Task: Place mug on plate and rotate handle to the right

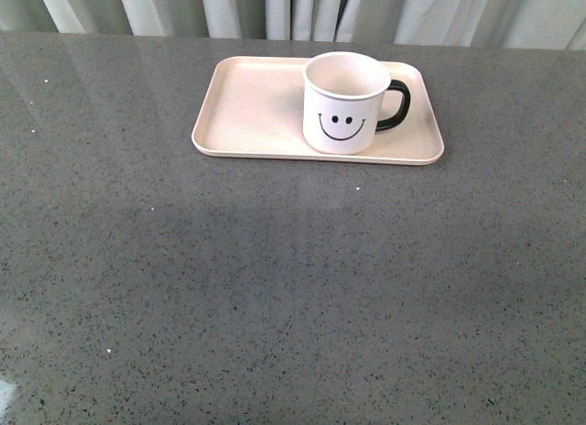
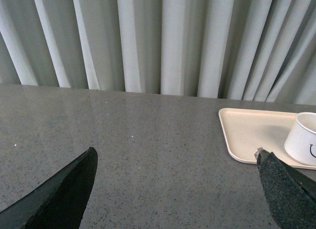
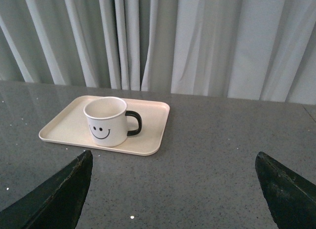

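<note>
On the grey stone counter in the front view, the smiley-face mug stands upright on the cream-pink tray, its black handle pointing right; neither arm shows. In the left wrist view, the left claw gapes wide and empty, tray and mug ahead beyond one fingertip. In the right wrist view, the right claw is equally spread and empty, the mug well ahead. Any needless re-approach risks nudging the mug, probably spoiling the handle's heading.
</note>
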`<state>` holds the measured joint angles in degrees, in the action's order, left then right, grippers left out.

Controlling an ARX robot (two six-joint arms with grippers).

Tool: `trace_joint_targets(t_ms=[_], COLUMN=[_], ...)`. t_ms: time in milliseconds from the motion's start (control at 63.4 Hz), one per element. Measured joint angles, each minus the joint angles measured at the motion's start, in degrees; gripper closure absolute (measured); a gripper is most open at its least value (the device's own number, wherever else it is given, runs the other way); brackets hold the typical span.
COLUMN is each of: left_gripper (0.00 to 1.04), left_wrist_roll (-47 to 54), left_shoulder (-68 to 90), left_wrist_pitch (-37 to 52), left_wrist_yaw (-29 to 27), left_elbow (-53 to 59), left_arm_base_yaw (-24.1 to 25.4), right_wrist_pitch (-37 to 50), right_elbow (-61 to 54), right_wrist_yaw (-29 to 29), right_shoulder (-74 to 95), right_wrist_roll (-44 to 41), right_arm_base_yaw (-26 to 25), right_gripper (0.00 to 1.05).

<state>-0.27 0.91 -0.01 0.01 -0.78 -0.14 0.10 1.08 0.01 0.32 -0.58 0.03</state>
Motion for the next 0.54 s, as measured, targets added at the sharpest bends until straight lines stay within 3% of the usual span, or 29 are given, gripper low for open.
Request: trace_joint_targets(t_ms=[537], left_gripper=[0.09], left_wrist_roll=[0.0], left_shoulder=[0.0], left_wrist_pitch=[0.0], left_wrist_yaw=[0.0], left_elbow=[0.0], left_arm_base_yaw=[0.0], right_wrist_pitch=[0.0], right_elbow=[0.0], right_wrist_yaw=[0.0], right_shoulder=[0.0], right_wrist_roll=[0.0], right_arm_base_yaw=[0.0], right_gripper=[0.09])
